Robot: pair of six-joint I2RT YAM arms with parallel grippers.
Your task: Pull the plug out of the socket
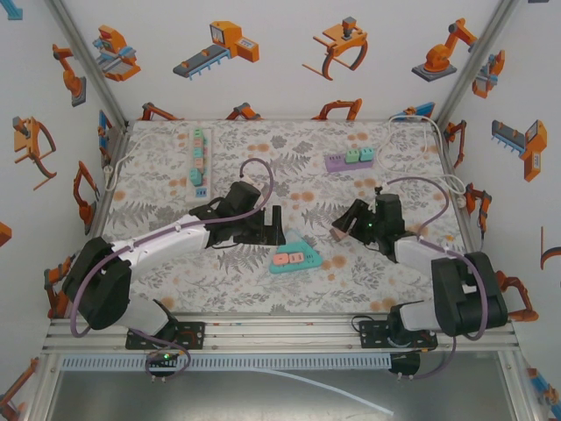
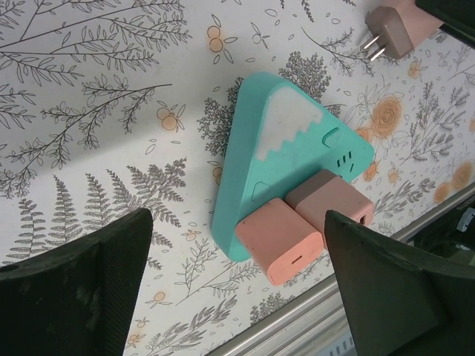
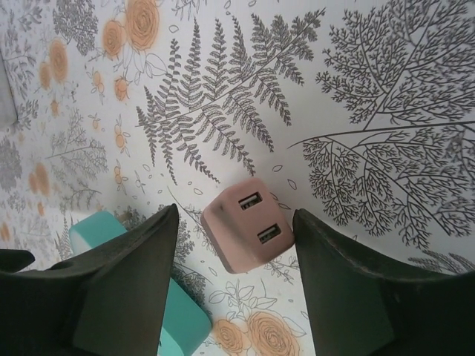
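On floral cloth [image 1: 219,281]: left fingers [image 2: 74,297] spread; right fingers [image 3: 349,297] opening around plug [image 3: 249,233].

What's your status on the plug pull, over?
Left hand open over teal socket, two plugs seated. Right hand around one freed plug, jaws opening. Nothing blocking.

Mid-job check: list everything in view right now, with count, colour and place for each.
teal socket: one, teal with white top, centre.
seated plugs: two, pink, in the teal socket.
loose plug: one, pink, between the right jaws.
power strip: one, white, far left, holding small coloured plugs.
purple socket: one, purple, far centre, holding teal plugs.
cloth: one, floral, under everything.
left gripper: one, black, jaws open, near the teal socket.
right gripper: one, black, jaws opening around the loose plug.
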